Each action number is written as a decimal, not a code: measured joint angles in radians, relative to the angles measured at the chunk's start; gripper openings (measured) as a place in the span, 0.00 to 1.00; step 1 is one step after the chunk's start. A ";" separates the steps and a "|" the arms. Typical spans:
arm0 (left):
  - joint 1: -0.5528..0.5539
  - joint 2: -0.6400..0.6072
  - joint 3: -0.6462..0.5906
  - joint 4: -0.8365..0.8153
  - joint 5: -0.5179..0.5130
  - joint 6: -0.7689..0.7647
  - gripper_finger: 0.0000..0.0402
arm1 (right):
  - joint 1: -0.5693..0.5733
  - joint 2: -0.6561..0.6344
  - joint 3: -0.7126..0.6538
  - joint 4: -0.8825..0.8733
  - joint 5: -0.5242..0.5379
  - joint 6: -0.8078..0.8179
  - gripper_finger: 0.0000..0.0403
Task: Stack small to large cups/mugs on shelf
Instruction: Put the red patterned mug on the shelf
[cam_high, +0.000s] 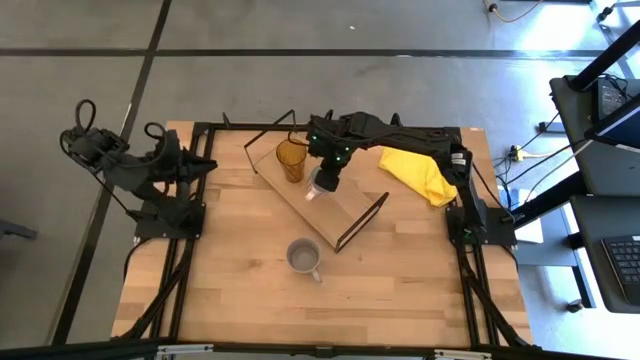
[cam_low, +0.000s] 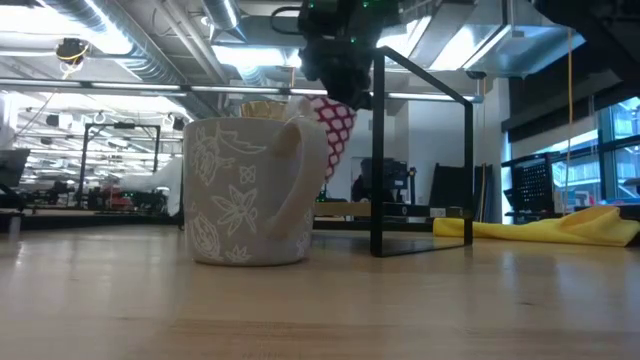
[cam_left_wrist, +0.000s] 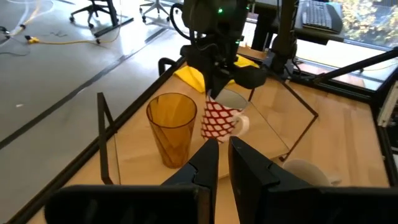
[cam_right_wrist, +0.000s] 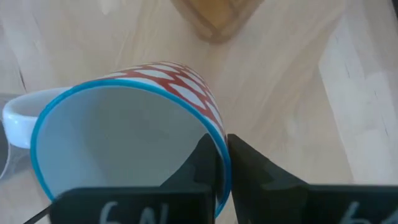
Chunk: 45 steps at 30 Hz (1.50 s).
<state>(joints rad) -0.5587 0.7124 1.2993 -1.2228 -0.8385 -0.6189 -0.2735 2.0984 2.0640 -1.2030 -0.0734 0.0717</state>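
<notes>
White mug (cam_left_wrist: 219, 119): red lattice pattern, blue rim.

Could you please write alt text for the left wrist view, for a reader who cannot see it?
The right gripper holds a white mug with a red lattice pattern by its rim over the shelf, beside an amber tumbler standing upright on it. The left gripper waits in the foreground, nearly closed and empty.

Three cups (cam_high: 291, 158), one shelf (cam_high: 352, 215)
</notes>
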 joint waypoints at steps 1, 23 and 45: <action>0.000 0.000 -0.007 0.002 -0.007 0.000 0.08 | -0.002 0.004 0.000 0.003 -0.004 0.000 0.06; 0.000 0.000 -0.023 0.015 -0.040 -0.009 0.08 | -0.002 0.052 0.000 0.019 -0.022 -0.025 0.19; 0.000 0.000 -0.023 0.000 -0.039 -0.008 0.08 | -0.004 0.051 0.001 0.086 -0.023 -0.039 0.28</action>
<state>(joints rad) -0.5587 0.7124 1.2762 -1.2224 -0.8780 -0.6270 -0.2771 2.1498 2.0647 -1.1172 -0.0963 0.0322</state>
